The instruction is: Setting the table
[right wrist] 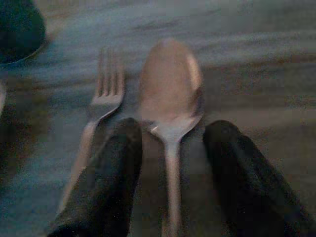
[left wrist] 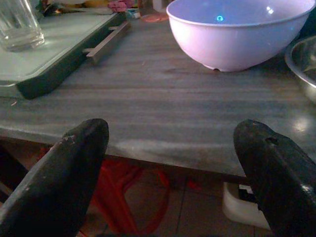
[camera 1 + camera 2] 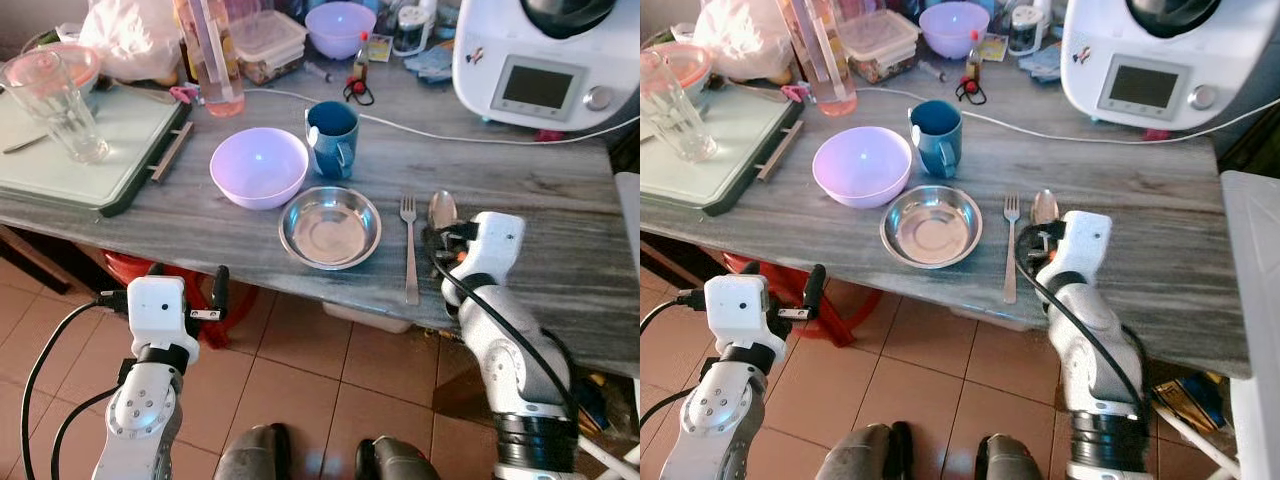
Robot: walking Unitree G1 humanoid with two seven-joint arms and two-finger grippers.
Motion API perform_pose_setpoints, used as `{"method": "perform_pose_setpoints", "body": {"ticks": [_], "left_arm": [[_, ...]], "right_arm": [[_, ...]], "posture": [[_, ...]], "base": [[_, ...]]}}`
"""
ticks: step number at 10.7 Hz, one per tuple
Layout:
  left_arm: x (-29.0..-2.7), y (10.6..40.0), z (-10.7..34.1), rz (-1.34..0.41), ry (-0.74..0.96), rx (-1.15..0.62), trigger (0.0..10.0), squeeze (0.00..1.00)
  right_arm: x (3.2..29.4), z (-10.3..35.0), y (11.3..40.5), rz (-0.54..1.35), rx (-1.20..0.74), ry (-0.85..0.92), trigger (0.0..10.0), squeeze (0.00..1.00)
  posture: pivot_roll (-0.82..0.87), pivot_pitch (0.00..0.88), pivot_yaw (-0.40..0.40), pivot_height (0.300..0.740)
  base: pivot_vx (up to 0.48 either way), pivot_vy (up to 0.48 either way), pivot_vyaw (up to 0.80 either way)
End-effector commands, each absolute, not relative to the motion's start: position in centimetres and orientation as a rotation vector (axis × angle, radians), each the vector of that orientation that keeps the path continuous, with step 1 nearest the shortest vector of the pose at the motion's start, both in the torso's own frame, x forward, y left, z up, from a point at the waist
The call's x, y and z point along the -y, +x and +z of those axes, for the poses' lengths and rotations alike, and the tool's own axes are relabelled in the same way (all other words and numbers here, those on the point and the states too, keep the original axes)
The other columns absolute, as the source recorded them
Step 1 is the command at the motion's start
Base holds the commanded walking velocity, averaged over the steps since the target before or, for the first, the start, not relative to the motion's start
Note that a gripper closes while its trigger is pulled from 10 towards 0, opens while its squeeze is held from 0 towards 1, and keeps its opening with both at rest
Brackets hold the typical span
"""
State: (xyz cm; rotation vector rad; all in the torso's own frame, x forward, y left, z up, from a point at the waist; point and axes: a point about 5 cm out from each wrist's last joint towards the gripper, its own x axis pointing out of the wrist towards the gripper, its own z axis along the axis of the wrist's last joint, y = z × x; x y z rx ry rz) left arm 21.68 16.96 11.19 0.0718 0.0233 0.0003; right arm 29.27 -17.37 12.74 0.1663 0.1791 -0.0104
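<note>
straddling the spoon point(image 1: 170, 98) handle, right claw point(image 1: 170, 143) fingers apart

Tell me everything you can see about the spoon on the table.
The spoon looks like plain silvery metal with an oval bowl and slim handle. It lies flat on the grey streaked table, bowl pointing away from the robot, beside and parallel to the fork, not touching it. The right pincer is open, its black fingers straddling the handle.

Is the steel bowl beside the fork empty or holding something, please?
Empty: the steel bowl shows only its bare shiny base, seen from above, left of the fork.
</note>
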Motion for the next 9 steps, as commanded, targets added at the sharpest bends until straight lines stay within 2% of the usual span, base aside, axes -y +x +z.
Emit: {"method": "perform_pose_setpoints", "body": {"ticks": [1,4,7,8,9], "left_arm": [[-17.2,21.7,11.1,-0.001,0.081,-0.026,10.0,0.0],[-17.2,22.2,11.6,0.008,0.088,0.006,10.0,0.0],[-17.6,23.1,11.7,0.095,0.104,0.03,10.0,0.0],[-17.5,23.3,11.8,0.089,0.093,0.041,10.0,0.0],[-17.5,23.4,11.7,0.089,0.092,0.042,10.0,0.0]], "right_arm": [[17.2,13.6,29.1,-0.003,-0.131,0.144,10.0,1.0],[16.8,14.6,29.2,0.032,-0.034,0.102,10.0,1.0],[16.9,15.4,29.0,0.065,0.08,0.02,10.0,1.0],[16.7,15.8,28.6,0.079,0.144,-0.065,10.0,0.0],[16.8,15.8,28.2,0.067,0.171,-0.104,10.0,0.0]], "posture": [[0.04,0.161,0.05,0.74],[0.05,0.141,0.051,0.74],[0.05,0.08,0.053,0.74],[0.05,0.043,0.055,0.74],[0.05,0.015,0.055,0.74]], "base": [[0.0,0.0,0.0],[0.0,0.0,0.0],[0.0,0.0,0.0],[0.0,0.0,0.0],[0.0,0.0,0.0]]}}
